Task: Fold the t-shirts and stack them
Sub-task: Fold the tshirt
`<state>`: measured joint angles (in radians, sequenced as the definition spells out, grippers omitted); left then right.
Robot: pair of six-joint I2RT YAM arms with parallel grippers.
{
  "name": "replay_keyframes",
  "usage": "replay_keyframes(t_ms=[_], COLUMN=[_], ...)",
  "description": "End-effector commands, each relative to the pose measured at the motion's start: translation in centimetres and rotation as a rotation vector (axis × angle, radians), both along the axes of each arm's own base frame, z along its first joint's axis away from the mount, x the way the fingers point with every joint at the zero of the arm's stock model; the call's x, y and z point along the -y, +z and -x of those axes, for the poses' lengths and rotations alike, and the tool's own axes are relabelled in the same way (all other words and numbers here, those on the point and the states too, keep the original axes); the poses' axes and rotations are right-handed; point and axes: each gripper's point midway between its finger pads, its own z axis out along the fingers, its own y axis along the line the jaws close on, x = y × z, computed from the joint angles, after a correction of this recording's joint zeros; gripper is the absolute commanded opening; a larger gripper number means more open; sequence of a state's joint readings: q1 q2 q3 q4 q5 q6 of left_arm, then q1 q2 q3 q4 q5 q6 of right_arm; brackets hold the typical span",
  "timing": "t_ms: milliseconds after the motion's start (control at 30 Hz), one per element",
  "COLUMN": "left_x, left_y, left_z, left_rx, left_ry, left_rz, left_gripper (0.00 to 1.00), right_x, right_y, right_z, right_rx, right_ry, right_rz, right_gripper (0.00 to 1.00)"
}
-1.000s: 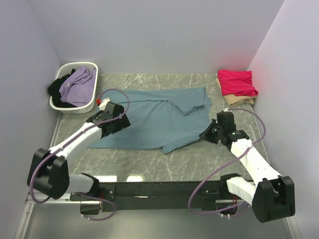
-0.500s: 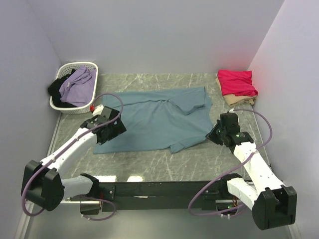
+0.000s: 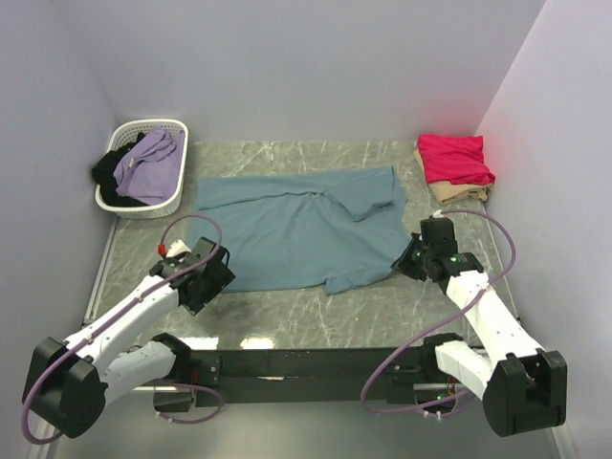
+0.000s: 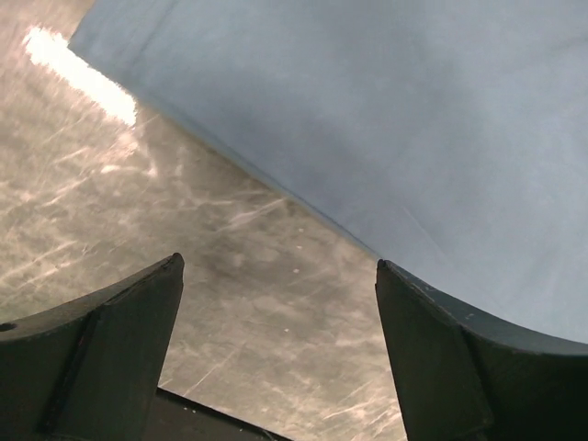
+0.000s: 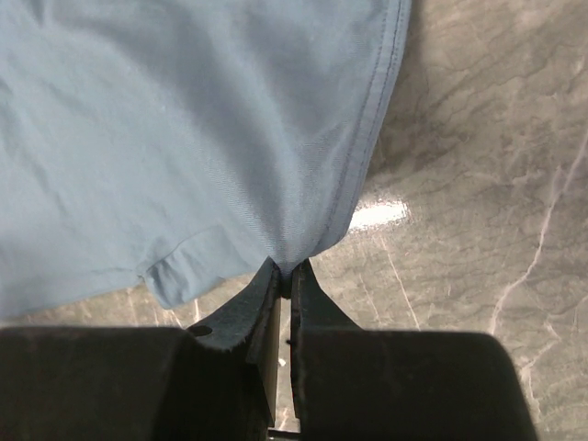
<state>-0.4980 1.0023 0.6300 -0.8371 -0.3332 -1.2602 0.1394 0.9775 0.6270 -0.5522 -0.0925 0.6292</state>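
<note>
The teal-blue t-shirt point(image 3: 301, 229) lies spread across the middle of the marble table. My right gripper point(image 3: 409, 259) is shut on its right hem; the right wrist view shows the cloth point(image 5: 211, 138) pinched between the jaws point(image 5: 287, 268). My left gripper point(image 3: 212, 277) is open and empty, just off the shirt's near-left corner; the left wrist view shows the shirt's edge point(image 4: 386, 119) beyond the spread fingers point(image 4: 432, 358). The crimson-pink t-shirt point(image 3: 455, 158) lies folded on the beige t-shirt point(image 3: 459, 194) at the back right.
A white slatted basket point(image 3: 143, 168) with lilac and black clothes stands at the back left. Purple walls close in the table on three sides. Bare marble point(image 4: 184, 248) lies under my left gripper.
My left gripper has drawn back toward the near edge. The shirt still lies flat. My right gripper holds almost still.
</note>
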Motion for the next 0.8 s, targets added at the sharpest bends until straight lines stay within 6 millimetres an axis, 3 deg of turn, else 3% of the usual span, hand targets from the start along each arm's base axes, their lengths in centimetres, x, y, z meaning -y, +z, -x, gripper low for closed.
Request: replay_keyframes(t_ms=[0, 400, 767], left_x=[-0.5, -0.8, -2.4], left_y=[-0.4, -3.5, -3.8], left_z=[-0.1, -0.9, -2.0], left_rx=[0.029, 0.005, 0.041], left_ry=[0.109, 0.184, 0.27], left_rz=[0.012, -0.038, -0.135], left_gripper=[0.88, 0.83, 0.74], right_x=[-0.4, -0.8, -0.9], right_y=[0.7, 1.2, 0.8], right_z=[-1.1, -1.7, -1.8], right_rx=[0.039, 0.047, 0.04], right_ry=[0.041, 0.067, 0.074], right_rz=[-0.005, -0.014, -0.016], right_gripper=[0.02, 0.02, 0.03])
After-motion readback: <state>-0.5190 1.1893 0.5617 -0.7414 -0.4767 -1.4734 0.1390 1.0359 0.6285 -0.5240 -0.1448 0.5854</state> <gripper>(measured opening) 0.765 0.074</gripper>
